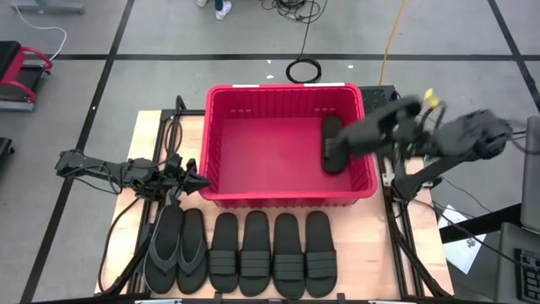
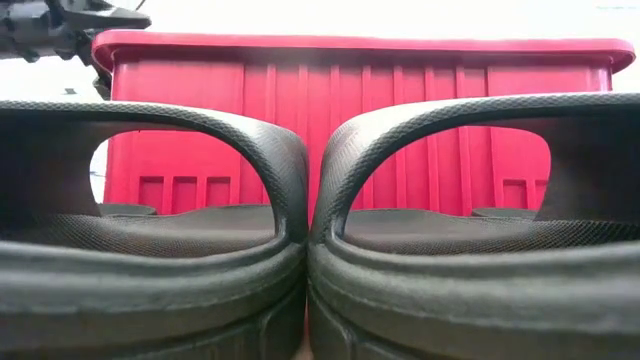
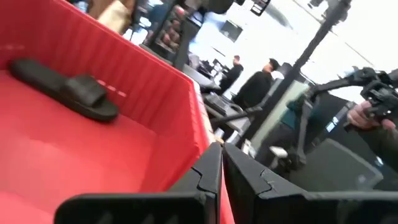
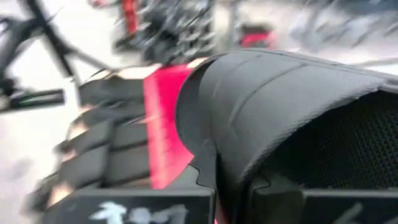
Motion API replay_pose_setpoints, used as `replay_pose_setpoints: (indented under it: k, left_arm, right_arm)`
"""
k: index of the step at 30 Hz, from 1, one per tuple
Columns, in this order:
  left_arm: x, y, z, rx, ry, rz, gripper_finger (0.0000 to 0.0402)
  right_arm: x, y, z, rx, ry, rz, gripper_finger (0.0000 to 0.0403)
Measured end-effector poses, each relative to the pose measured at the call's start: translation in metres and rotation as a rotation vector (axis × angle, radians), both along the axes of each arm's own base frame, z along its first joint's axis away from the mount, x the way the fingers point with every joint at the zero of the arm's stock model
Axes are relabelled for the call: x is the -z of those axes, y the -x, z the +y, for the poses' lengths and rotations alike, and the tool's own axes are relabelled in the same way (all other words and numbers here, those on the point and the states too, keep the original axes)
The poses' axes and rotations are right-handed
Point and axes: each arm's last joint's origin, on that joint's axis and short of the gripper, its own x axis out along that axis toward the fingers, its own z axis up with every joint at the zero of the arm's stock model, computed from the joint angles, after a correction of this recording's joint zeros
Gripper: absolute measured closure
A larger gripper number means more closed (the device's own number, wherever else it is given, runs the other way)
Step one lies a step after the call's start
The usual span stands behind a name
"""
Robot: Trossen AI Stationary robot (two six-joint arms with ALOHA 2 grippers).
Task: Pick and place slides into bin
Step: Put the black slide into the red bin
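The red bin [image 1: 287, 198] stands mid-table. One black slide [image 1: 333, 143] lies on its floor by the right wall, also seen in the left wrist view [image 3: 65, 90]. My right gripper [image 4: 227, 186] hangs over the bin's right side [image 1: 375, 128], shut on another slide [image 4: 292, 106]. Two flip-flops [image 1: 177, 249] and several strapped slides [image 1: 272, 253] lie side by side on their soles along the near edge. My left gripper [image 3: 221, 155] is shut, level, just beside the bin's near left corner [image 1: 196, 181]. My right gripper holds the slide by its broad ribbed strap [image 4: 249, 124]. The strap arches right over the fingers and hides where they close. The slide is lifted clear, above the bin's right part.
The two middle slides [image 2: 150, 240] [image 2: 480, 240] fill the low view in front of the bin wall [image 2: 360, 110]. People [image 3: 258, 84] stand in the room beyond the table. Cables [image 1: 304, 69] lie on the floor behind the bin.
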Motion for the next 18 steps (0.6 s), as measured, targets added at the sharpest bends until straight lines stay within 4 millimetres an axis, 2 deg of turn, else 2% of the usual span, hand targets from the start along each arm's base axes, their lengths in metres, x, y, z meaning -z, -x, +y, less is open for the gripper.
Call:
replay_pose_setpoints:
  k: [5, 8, 11, 14, 18]
  left_arm:
    - [-0.004, 0.0, 0.002, -0.071, 0.012, -0.045, 0.0376]
    - [-0.007, 0.001, 0.004, -0.133, 0.02, -0.075, 0.0376]
    - [-0.009, 0.001, 0.006, -0.192, 0.025, -0.091, 0.0376]
    - [-0.01, 0.001, 0.007, -0.222, 0.039, -0.108, 0.0376]
    - [-0.013, 0.002, 0.007, -0.242, 0.044, -0.131, 0.0376]
  right_arm:
    - [-0.022, 0.024, -0.022, 0.063, 0.128, -0.062, 0.0399]
    - [-0.032, 0.037, -0.027, 0.052, 0.147, -0.084, 0.0399]
    - [-0.037, 0.041, -0.029, 0.06, 0.149, -0.077, 0.0399]
    - [-0.035, 0.029, -0.027, 0.011, 0.184, -0.026, 0.0399]
    - [-0.029, -0.011, -0.027, -0.028, 0.222, 0.069, 0.0399]
